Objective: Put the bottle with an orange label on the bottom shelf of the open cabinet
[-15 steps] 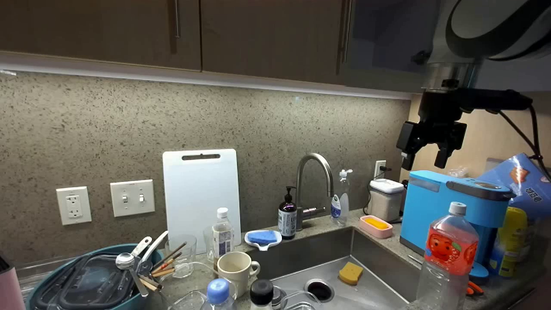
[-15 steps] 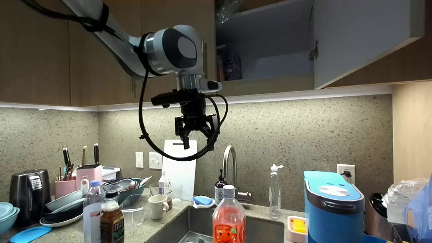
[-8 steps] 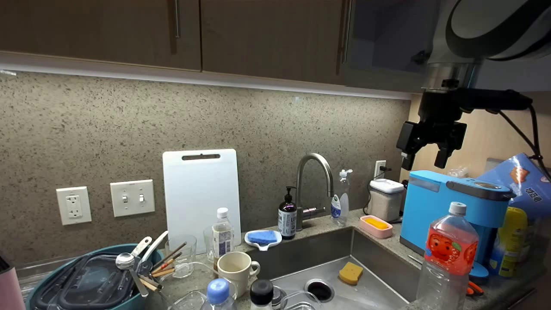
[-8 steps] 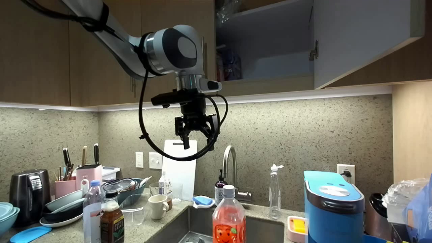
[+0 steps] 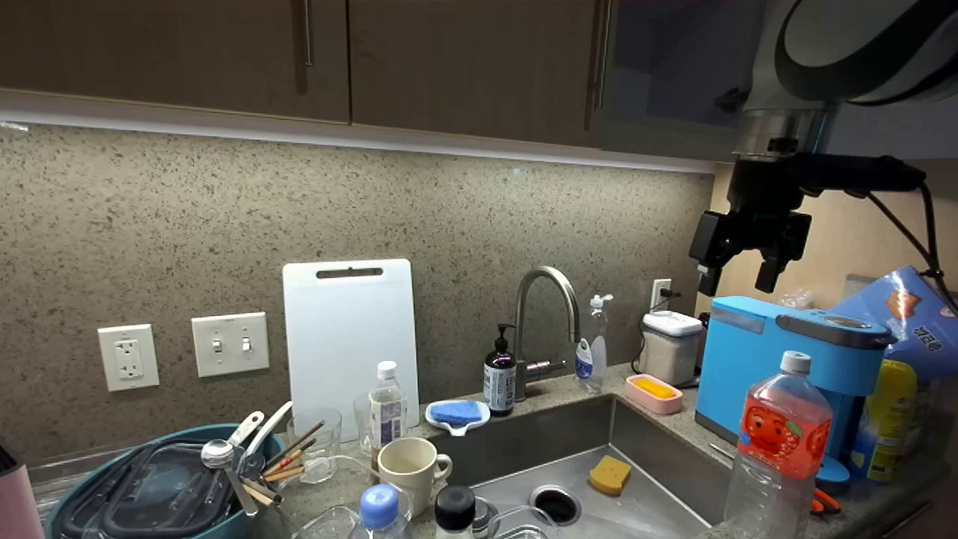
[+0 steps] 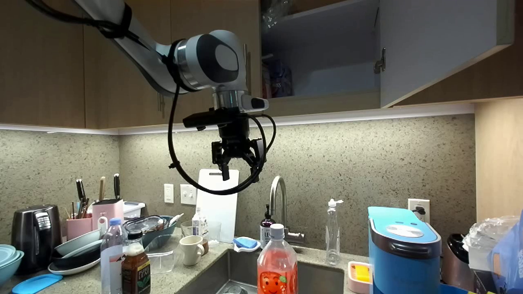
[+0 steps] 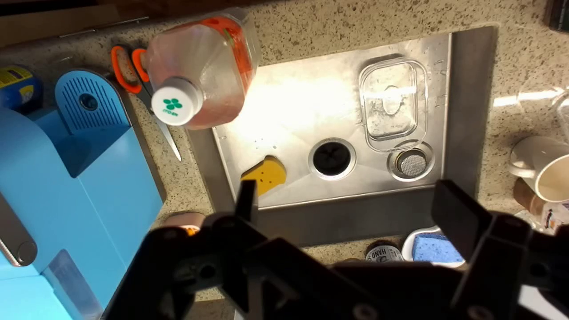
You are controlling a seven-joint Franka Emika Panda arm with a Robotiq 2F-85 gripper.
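While the claw (image 5: pixel 737 284) hangs unmoved, the bottle (image 5: pixel 780 445) stays.

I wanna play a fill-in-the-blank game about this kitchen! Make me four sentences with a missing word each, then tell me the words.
1. The bottle with the orange label has a cap coloured ____.
2. The sponge inside the sink is ____.
3. The gripper stands open and holds ____.
4. We can see inside the cabinet because its door is ____.

Missing words: white; yellow; nothing; open.
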